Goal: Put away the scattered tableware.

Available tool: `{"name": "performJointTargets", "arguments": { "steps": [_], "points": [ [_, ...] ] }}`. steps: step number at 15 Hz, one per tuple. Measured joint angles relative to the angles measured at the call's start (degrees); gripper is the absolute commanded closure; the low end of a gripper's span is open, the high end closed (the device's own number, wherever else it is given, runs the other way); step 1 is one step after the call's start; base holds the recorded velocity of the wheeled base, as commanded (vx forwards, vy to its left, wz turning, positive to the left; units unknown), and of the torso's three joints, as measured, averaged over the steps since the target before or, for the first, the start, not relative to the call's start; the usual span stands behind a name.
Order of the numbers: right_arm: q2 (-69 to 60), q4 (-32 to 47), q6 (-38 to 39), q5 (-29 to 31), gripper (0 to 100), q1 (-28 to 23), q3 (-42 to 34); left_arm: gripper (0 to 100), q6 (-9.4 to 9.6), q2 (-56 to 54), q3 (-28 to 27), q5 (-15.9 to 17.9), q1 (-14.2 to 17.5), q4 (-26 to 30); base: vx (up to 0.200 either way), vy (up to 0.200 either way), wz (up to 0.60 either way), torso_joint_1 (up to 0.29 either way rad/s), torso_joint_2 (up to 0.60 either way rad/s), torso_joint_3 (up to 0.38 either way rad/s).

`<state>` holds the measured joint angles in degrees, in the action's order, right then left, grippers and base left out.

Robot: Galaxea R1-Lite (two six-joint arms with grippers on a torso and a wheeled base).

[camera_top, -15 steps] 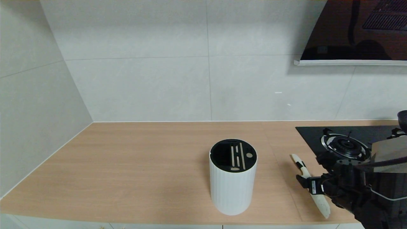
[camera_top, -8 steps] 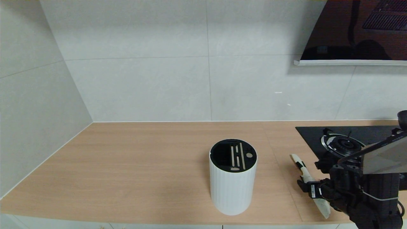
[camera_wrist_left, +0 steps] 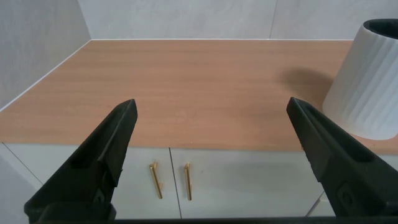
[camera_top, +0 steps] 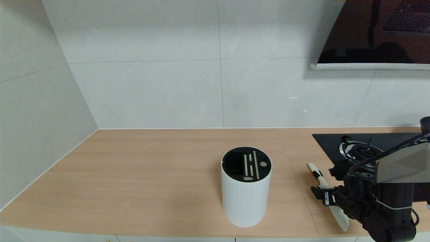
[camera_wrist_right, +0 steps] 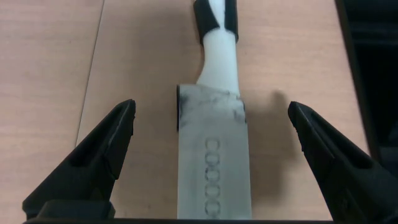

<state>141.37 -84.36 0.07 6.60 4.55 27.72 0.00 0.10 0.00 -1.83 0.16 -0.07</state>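
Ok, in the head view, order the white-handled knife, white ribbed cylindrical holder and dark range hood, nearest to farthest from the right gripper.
1. White-handled knife: on the counter, directly under the open right gripper.
2. White ribbed cylindrical holder: on the counter to its left.
3. Dark range hood: high up at the back.

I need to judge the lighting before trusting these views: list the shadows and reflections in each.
Head view: the glossy dark range hood panel mirrors dim shapes, while the light wooden countertop is evenly lit. Left wrist view: the white ribbed cylindrical holder throws a soft shadow on the countertop beside it. Right wrist view: the pale-bladed knife with a cream, black-banded handle casts a faint shadow.
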Motion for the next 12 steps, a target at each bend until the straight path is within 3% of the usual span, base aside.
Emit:
{"name": "performJointTargets", "arguments": {
  "steps": [9, 10, 12],
  "points": [
    [1.3, 0.1, 0.0, 0.3, 0, 0.1, 1.1, 0, 0.07, 0.0, 0.0, 0.0, 0.0, 0.0, 0.000, 0.000, 0.00, 0.000, 0.00, 0.000],
    [1.4, 0.1, 0.0, 0.3, 100, 0.1, 1.1, 0, 0.07, 0.0, 0.0, 0.0, 0.0, 0.0, 0.000, 0.000, 0.00, 0.000, 0.00, 0.000],
    [1.4, 0.2, 0.0, 0.3, 100, 0.1, 1.1, 0, 0.10, 0.0, 0.0, 0.0, 0.0, 0.0, 0.000, 0.000, 0.00, 0.000, 0.00, 0.000]
  ]
}}
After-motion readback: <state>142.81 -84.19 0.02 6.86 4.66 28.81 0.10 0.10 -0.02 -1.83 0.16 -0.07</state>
